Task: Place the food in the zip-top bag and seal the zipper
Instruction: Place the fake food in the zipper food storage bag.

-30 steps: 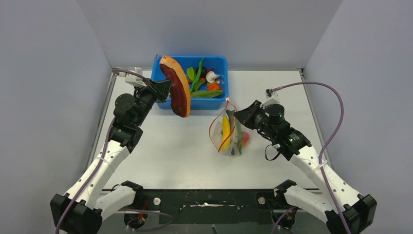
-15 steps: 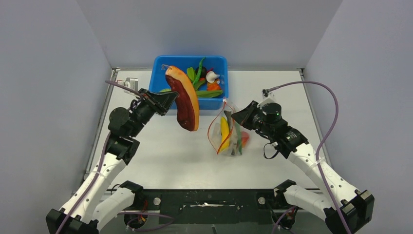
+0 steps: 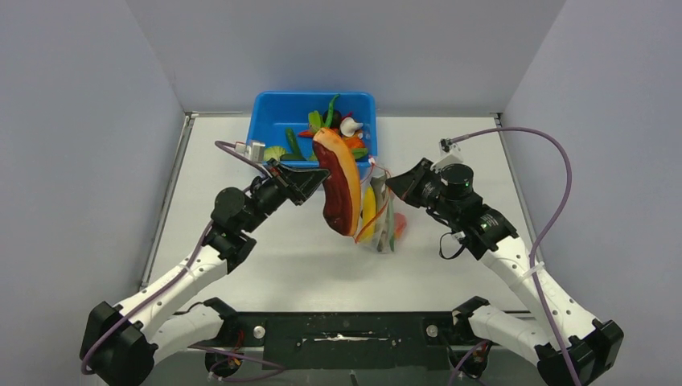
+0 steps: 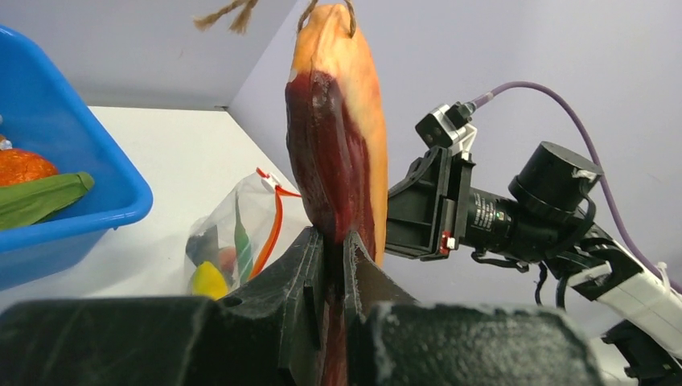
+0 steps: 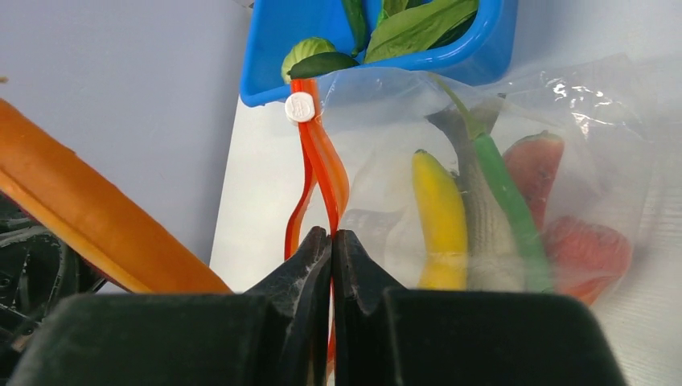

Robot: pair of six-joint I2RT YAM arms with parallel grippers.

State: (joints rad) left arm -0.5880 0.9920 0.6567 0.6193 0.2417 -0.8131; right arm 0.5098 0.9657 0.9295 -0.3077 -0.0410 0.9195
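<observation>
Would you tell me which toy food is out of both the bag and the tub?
The cured pork belly, orange with dark red flesh, clamped in the left end effector.

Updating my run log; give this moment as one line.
left gripper: shut on cured pork belly | right gripper: shut on zipper | zip-top bag: unsealed, pork belly outside

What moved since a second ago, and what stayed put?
The left fingers carried the cured pork belly from the left end of the blue tub rightward and nearer, up to the zip-top bag, keeping their hold on it. The right fingers stayed pinched on the zipper, and the bag barely shifted.
</observation>
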